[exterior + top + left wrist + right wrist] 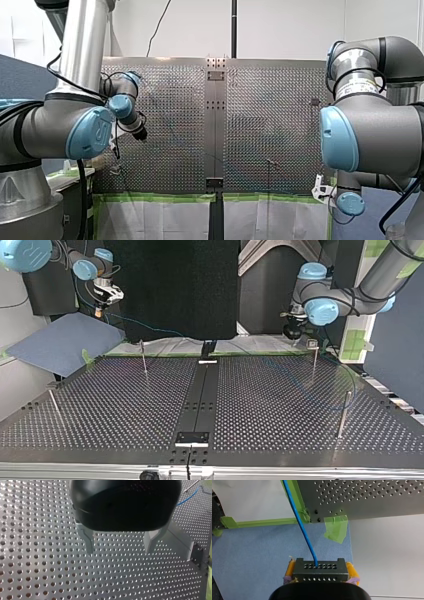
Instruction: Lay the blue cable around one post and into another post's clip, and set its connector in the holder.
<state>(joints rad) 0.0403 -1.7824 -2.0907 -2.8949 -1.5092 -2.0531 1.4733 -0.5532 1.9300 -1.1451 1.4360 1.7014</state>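
Black connector (320, 571) gripped between right jaws, blue cable (299, 520) running ahead

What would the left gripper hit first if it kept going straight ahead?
Probably the bare perforated table: the left gripper points at it, jaws open and empty, nothing showing in between, though depth is unclear.

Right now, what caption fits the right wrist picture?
My right gripper holds the black connector, blue cable leading toward the perforated table.

Wide gaps between slim posts (343, 414)
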